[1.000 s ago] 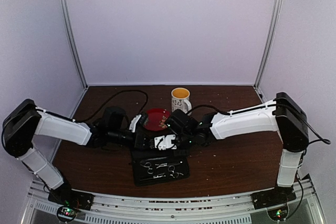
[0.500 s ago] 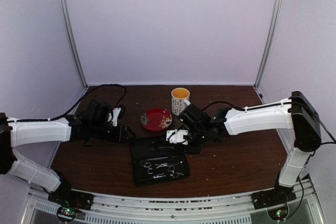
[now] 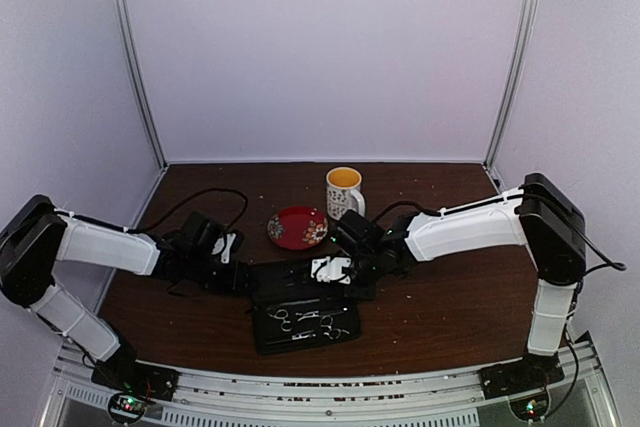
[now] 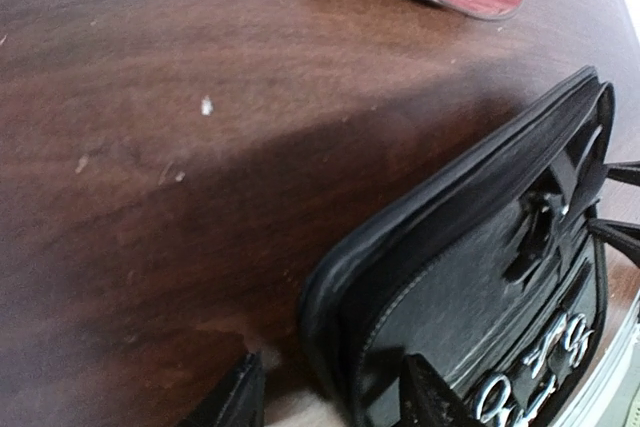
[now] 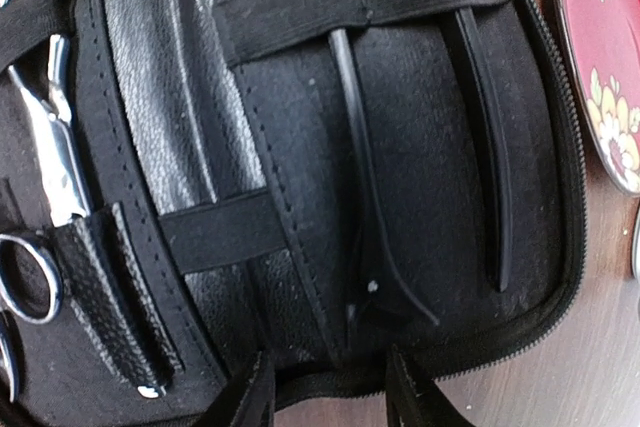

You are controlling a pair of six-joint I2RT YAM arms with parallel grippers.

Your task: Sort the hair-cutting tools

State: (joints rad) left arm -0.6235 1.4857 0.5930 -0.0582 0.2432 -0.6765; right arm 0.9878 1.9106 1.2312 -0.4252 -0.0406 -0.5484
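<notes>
The left gripper (image 4: 330,375) sits low at the left edge of the open case (image 4: 430,207). Its fingers are apart, one on either side of the case's padded rim, and a sliver of table (image 4: 150,147) shows beside one of them, so it is not pinching yet. I take this as a bracing step. The next move on this side would be to close gently on the rim or press it flat, so the case cannot slide.

Inside the case, the two scissors (image 3: 305,322) lie in the near half, one tucked into a small pocket. The two black clips (image 5: 352,147) (image 5: 490,167) lie in the far half under elastic straps.

The right gripper (image 5: 330,377) hovers over that far half with its fingers apart and holding nothing. It lines up roughly with the end of the clip nearer the scissors (whether it means to seat the clip or pull it out, I cannot tell). Either way the move calls for a fine pinch on a thin stick and travel along its length, since the strap resists any sideways pull.

There is open wood to the left of the case and more to its right. The tight spot is the far edge, where the red saucer (image 5: 610,97) lies just beside the zip. A mug (image 3: 343,190) stands further back towards the table's far edge, clear of both arms.
</notes>
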